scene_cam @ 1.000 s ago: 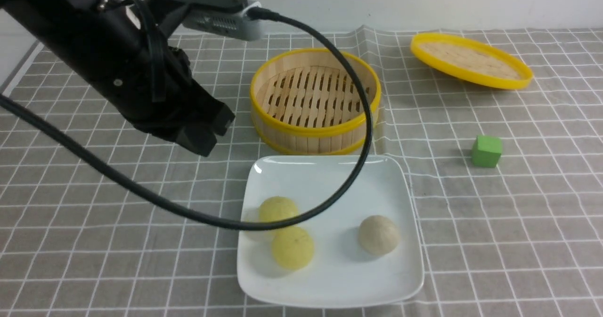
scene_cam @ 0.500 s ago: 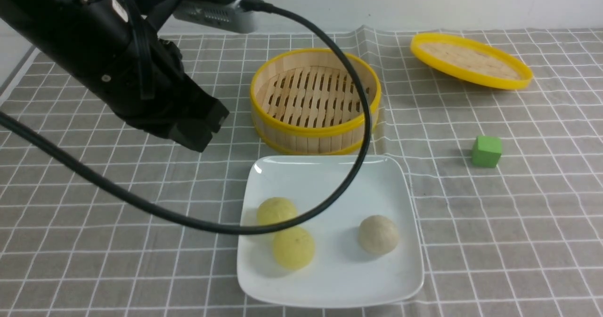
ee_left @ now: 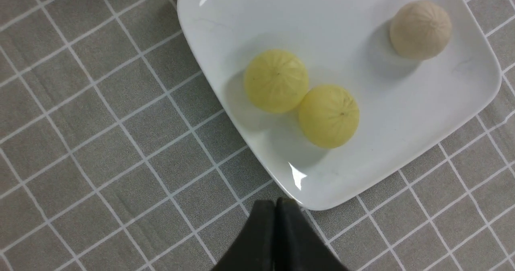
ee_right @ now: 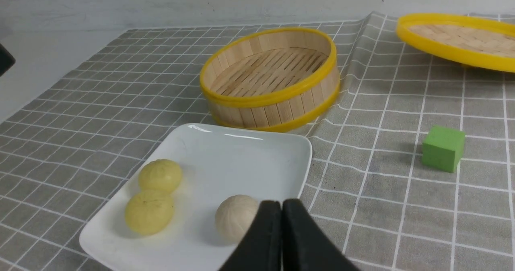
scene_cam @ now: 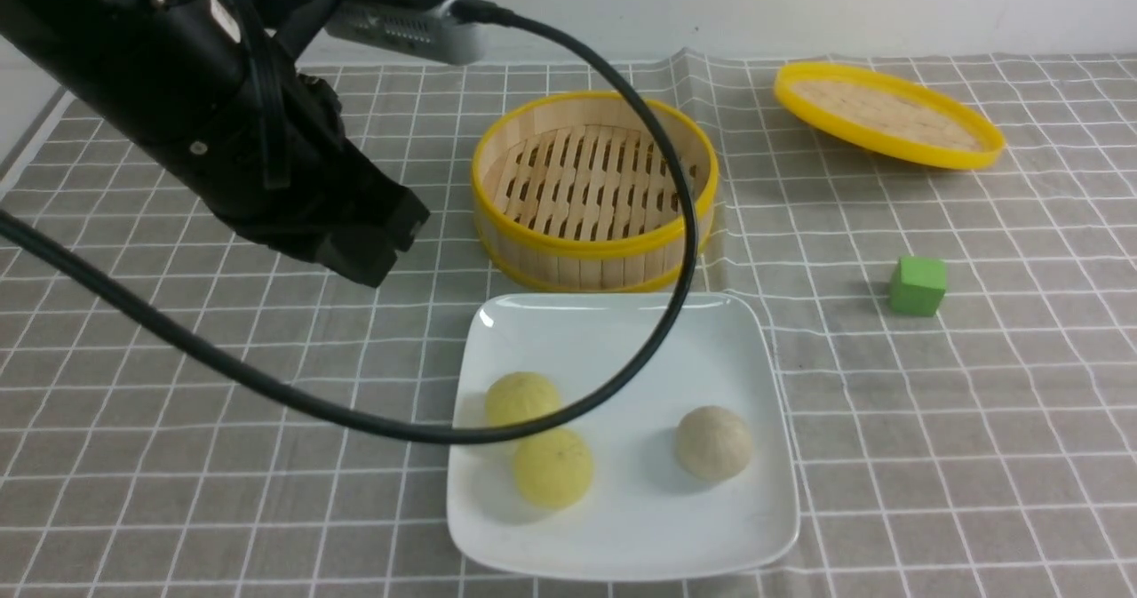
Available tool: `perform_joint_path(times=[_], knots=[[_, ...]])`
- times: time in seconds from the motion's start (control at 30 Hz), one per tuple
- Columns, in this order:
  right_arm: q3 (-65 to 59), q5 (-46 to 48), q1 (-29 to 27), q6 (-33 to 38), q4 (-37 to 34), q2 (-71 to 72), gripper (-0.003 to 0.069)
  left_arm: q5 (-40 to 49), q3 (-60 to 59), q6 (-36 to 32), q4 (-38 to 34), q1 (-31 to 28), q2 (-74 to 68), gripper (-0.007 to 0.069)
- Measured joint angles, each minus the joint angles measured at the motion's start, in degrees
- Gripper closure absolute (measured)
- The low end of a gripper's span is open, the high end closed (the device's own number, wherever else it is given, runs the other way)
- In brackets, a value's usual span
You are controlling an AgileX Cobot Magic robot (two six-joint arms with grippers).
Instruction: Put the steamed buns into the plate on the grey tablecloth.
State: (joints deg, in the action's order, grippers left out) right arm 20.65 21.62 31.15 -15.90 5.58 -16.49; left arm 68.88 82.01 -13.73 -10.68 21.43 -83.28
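Three steamed buns [scene_cam: 551, 466] are held in the plate [scene_cam: 613, 336] on the grey tablecloth [scene_cam: 933, 420], steamer [scene_cam: 593, 187] at 12 o'clock; left claw [ee_left: 275, 206] and right claw [ee_right: 281, 208] are closed, empty.

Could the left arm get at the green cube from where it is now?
Probably not easily: the left gripper hangs far across the grey tablecloth from the green cube, with the bamboo steamer and plate between.

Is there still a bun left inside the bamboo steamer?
No. The front view shows the bamboo steamer with only its bare slatted floor, while all three steamed buns sit on the plate.
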Motion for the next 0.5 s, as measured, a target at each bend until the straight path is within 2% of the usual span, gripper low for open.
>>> perform_joint_path(times=[0.2,0.37,0.5], knots=[[-8.1,-0.6,-6.1,0.0,2.8,4.7,0.0629,1.6,0.0,0.0,0.5,0.0,0.0,0.0610],[-17.0,-0.4,-17.1,0.0,6.2,12.5,0.0620,2.0,-0.1,0.4,1.9,0.0,2.3,0.0608],[-21.3,0.0,-22.3,0.0,6.5,16.2,0.0615,2.1,-0.1,0.7,3.1,0.0,6.7,0.0608]])
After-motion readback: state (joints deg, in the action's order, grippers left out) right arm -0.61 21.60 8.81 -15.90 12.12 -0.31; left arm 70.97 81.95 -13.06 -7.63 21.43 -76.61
